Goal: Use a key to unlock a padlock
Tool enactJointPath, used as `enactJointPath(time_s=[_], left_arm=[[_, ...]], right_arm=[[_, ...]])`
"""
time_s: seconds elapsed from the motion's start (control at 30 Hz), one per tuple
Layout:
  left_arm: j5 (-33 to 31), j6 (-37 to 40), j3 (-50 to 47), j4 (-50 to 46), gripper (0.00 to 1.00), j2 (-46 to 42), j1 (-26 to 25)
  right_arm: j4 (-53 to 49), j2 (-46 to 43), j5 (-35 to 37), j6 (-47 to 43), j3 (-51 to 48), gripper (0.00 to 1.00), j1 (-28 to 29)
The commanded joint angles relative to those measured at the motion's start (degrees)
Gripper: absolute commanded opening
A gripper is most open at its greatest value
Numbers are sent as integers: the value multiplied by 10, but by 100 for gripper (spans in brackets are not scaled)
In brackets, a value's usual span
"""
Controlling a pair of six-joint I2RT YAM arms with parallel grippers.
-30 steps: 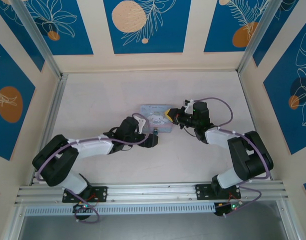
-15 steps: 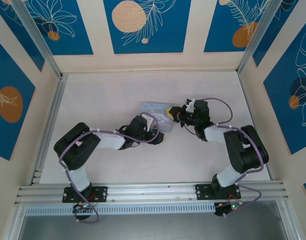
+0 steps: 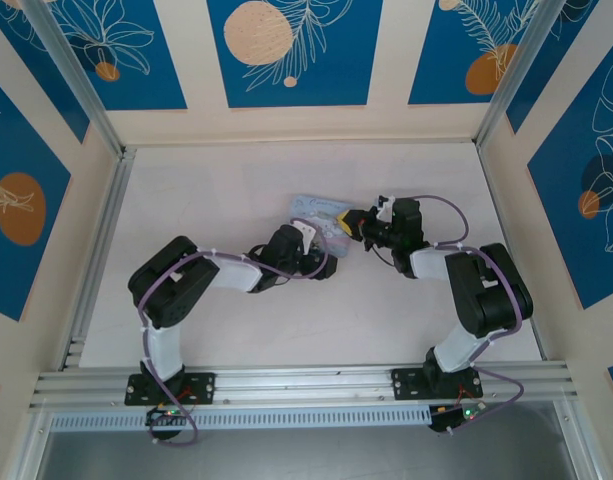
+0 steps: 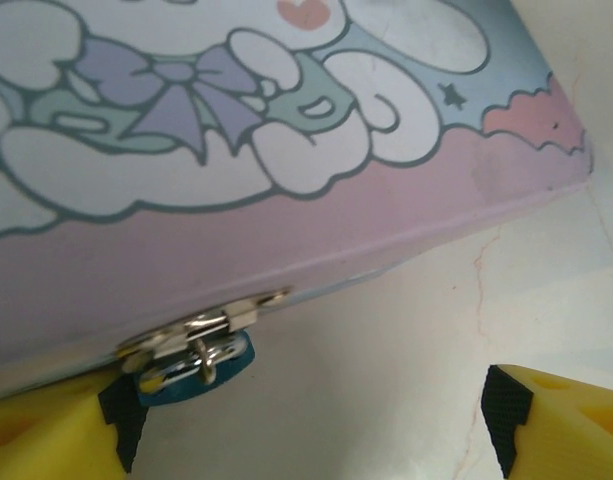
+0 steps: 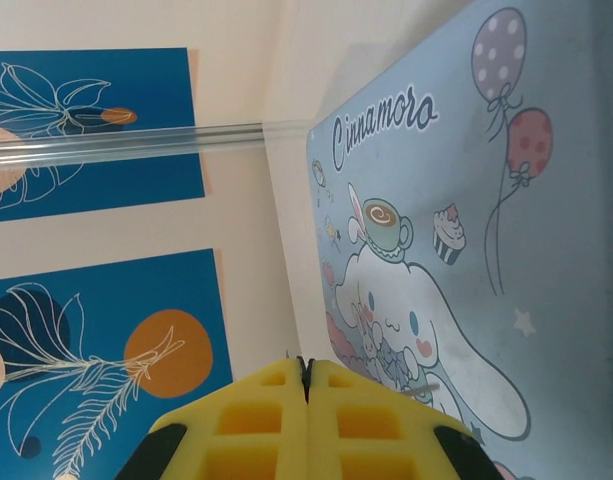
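Padlock [image 4: 191, 368]: small, blue-tinted, hanging from the silver hasp [image 4: 201, 325] on the near edge of the tin [image 4: 286, 220], low over the table [image 4: 406, 380]. You can see your left gripper [image 4: 311, 415] spread wide with nothing in it. One yellow finger [image 4: 46, 440] sits just beside the padlock, the other is well off to the right, and I can't tell if the near one touches. The tin lid carries a cartoon print of a white long-eared character, balloons and a cupcake, and the right wrist view reads "Cinnamoro". Your right gripper [image 5: 306, 370] is clenched, yellow pads pressed flat together, held over the tin's right end. I can't tell whether anything is pinched in there. Versus a second ago, the left arm has folded in, with its elbow swung right and its wrist now at the tin's near edge rather than short of it. The right gripper has crept a little farther from the bases. The tin looks nudged slightly farther back too.
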Motion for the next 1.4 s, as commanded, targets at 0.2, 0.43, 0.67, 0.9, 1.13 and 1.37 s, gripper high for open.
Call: enactJointPath(time_s=[0.2,0.43,0.67,0.9,1.13,1.37], left_arm=[[71,-74,5,82,83,19,-3],[47,-137,-19,139,80,32,0],[12,-165,-29,147,77,41,-2],[8,-167,-19,152,72,51,-6],[32,-182,-16,179,63,29,-17],[16,-206,-25,205,62,39,-19]], right_arm=[[18,20,-10,7,13,0,-4],[24,23,-8,11,11,0,-4],[28,29,-11,12,10,0,-5],[30,32,-10,14,8,0,-8],[33,32,-10,17,3,0,-11],[33,32,-11,15,0,0,-15]])
